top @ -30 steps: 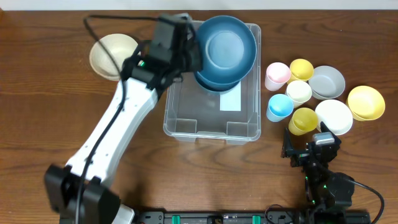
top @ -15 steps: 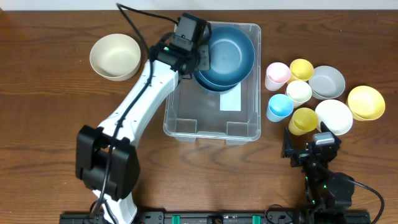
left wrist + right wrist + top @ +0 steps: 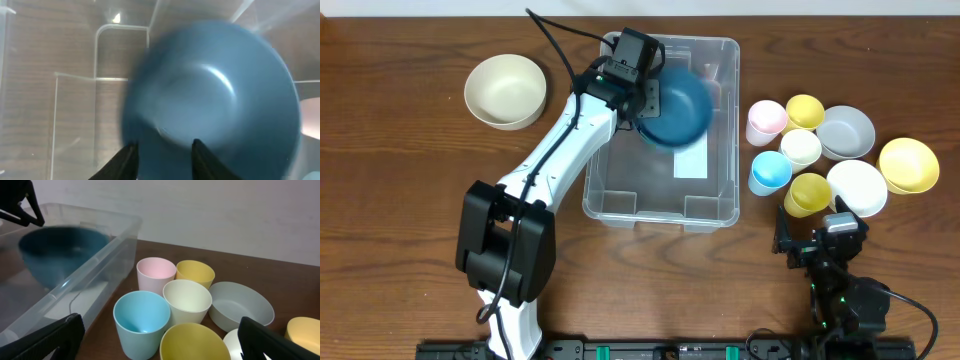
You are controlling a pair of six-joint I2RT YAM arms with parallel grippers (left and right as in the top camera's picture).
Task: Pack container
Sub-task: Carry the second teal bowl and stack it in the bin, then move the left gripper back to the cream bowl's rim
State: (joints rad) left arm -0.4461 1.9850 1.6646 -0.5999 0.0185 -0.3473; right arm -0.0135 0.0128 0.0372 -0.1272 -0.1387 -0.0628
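Note:
The container [image 3: 620, 195] is a large clear bin in the middle of the table, with a white label [image 3: 691, 163] on its base. A blue bowl [image 3: 675, 110] shows blurred inside its far half. My left gripper [image 3: 648, 100] hangs at the bowl's left edge. In the left wrist view its fingertips [image 3: 131, 152] stand apart, open, with the blurred blue bowl [image 3: 210, 95] beyond them and the container's wall [image 3: 75, 100] to the left. My right gripper [image 3: 160, 332] is open and holds nothing, low near the table's front, facing the cups; the container [image 3: 100, 265] and blue bowl [image 3: 60, 247] lie to its left.
A cream bowl [image 3: 505, 90] sits left of the container. To the right stand pink [image 3: 766, 120], yellow [image 3: 805, 110], cream [image 3: 801, 147], light blue [image 3: 770, 172] and yellow [image 3: 807, 193] cups, plus grey [image 3: 846, 132], white [image 3: 857, 187] and yellow [image 3: 908, 165] bowls.
My left arm swung in over the container with the blue bowl. Its jaws have now parted, and the bowl looks lower and blurred. The right arm has stayed still.

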